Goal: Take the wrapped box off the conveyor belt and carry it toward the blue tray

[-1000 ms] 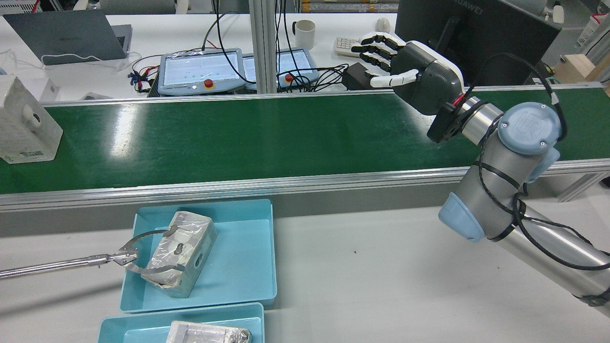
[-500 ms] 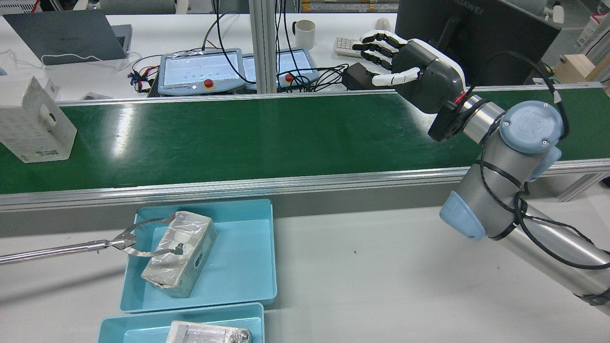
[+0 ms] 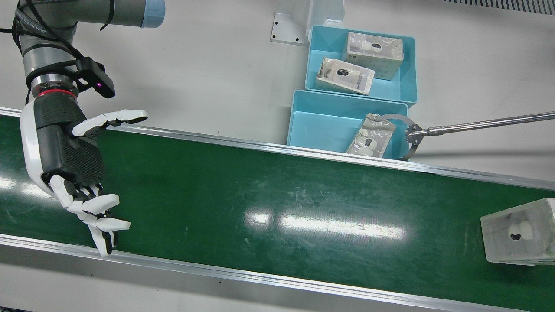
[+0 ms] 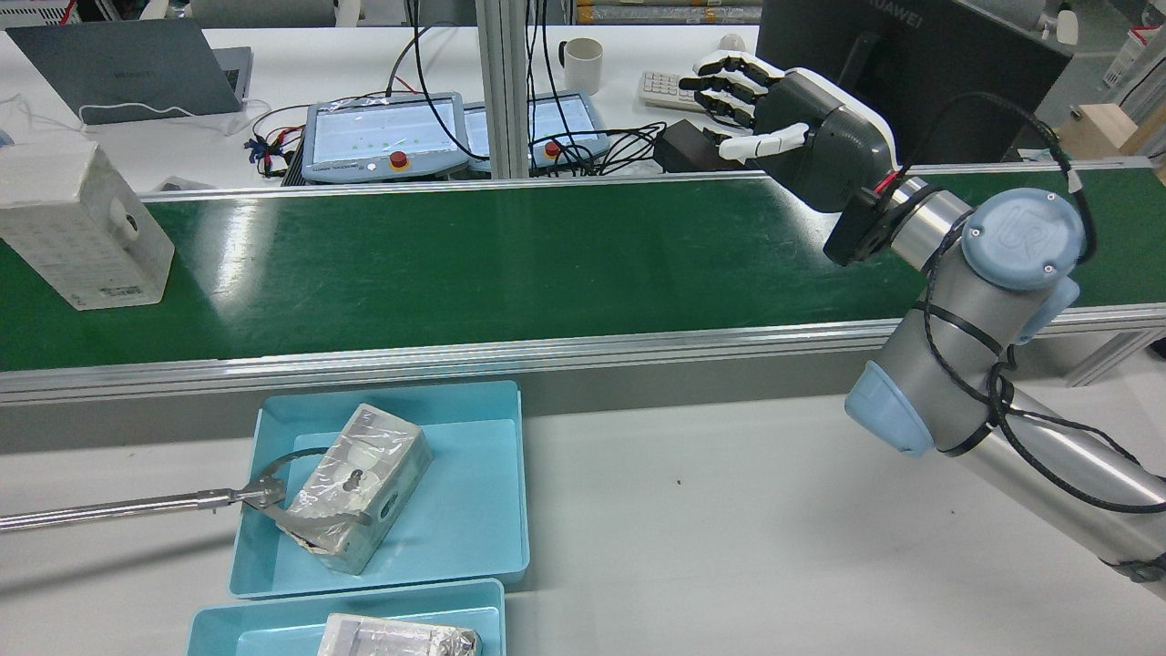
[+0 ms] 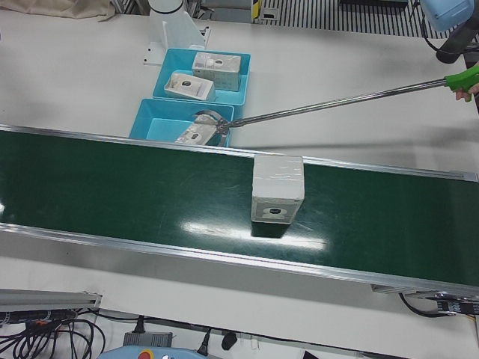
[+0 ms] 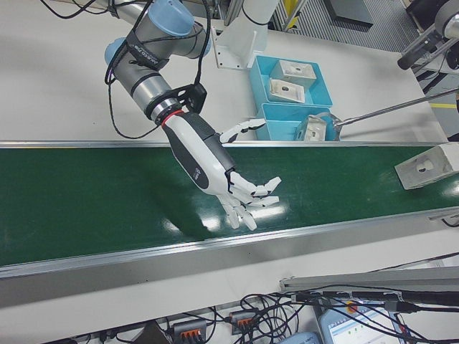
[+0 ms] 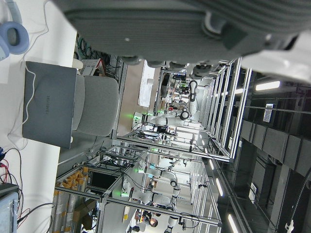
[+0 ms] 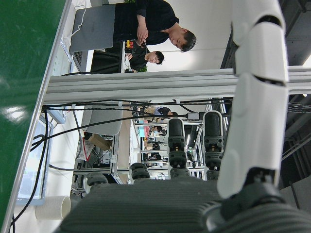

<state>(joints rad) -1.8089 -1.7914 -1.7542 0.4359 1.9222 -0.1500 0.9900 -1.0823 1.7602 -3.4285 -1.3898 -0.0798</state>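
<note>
- Wrapped box [image 4: 86, 228] has ridden further along the conveyor belt [image 4: 510, 264] toward the right hand [image 4: 802, 137] over the last second; the pick looks close but not yet due.
- Right hand hangs over the belt's far end, fingers [image 3: 97, 212] spread wide, holding nothing.
- Box well apart from the fingers, upright on the belt.
- Left hand: only its palm shows; fingers cannot be told.
</note>
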